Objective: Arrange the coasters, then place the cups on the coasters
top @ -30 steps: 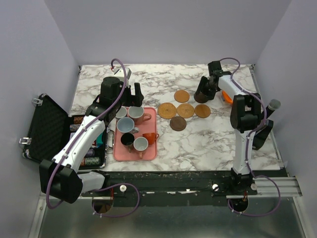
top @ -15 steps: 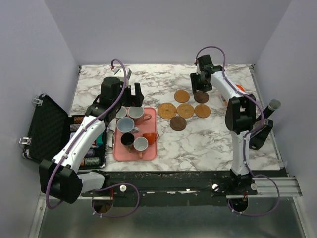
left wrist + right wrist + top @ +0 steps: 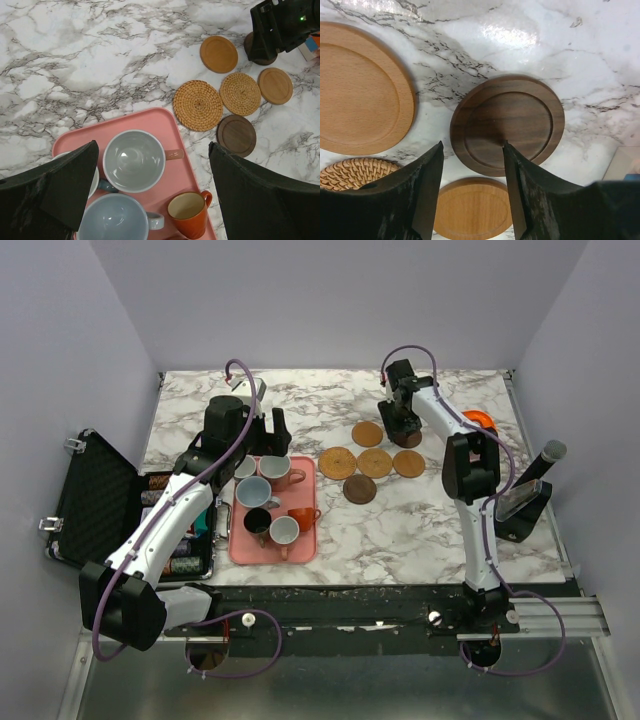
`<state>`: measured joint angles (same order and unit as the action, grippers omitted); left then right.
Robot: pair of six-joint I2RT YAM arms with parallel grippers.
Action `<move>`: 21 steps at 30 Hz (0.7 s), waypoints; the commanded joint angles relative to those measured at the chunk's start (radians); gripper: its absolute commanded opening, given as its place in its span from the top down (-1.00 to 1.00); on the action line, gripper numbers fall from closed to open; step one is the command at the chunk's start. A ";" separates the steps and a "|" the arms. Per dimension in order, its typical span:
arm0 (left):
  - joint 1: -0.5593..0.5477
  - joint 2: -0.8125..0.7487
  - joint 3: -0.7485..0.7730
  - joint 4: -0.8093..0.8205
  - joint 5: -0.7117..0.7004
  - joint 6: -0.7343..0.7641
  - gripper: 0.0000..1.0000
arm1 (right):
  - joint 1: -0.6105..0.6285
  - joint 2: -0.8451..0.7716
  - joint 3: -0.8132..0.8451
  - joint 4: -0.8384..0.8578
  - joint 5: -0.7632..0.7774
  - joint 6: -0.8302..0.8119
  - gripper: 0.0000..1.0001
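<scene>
robot lab test booth, plain lilac walls [image 3: 330, 300], marble-print tabletop [image 3: 195, 405], aluminium frame rail [image 3: 560, 618]

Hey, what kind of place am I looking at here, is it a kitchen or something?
Probably a robot lab test booth, not a kitchen: plain walls box in a marble-patterned table, the left arm and right arm are bolted at its near edge, and an open black case sits alongside.
</scene>
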<state>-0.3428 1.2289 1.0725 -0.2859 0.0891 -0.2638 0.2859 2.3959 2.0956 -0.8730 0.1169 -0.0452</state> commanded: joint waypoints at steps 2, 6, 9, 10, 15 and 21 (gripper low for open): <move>-0.007 -0.006 -0.006 0.005 0.017 -0.009 -0.98 | -0.005 0.046 0.080 -0.102 0.033 -0.013 -0.11; -0.007 -0.008 -0.006 0.007 0.017 -0.009 -0.98 | -0.005 0.051 0.084 -0.149 0.014 -0.012 -0.04; -0.007 -0.008 -0.006 0.005 0.020 -0.011 -0.98 | -0.007 0.051 0.083 -0.184 0.000 -0.005 0.03; -0.007 -0.008 -0.006 0.005 0.020 -0.011 -0.98 | -0.007 0.051 0.083 -0.196 -0.002 0.002 0.04; -0.009 -0.012 -0.008 0.007 0.018 -0.011 -0.98 | -0.007 0.031 0.035 -0.221 -0.016 0.041 0.17; -0.009 -0.016 -0.006 0.007 0.018 -0.011 -0.98 | -0.014 -0.010 -0.031 -0.221 -0.031 0.087 0.31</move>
<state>-0.3428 1.2289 1.0721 -0.2859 0.0891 -0.2638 0.2829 2.4062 2.1166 -1.0374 0.1184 -0.0074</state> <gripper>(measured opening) 0.990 0.356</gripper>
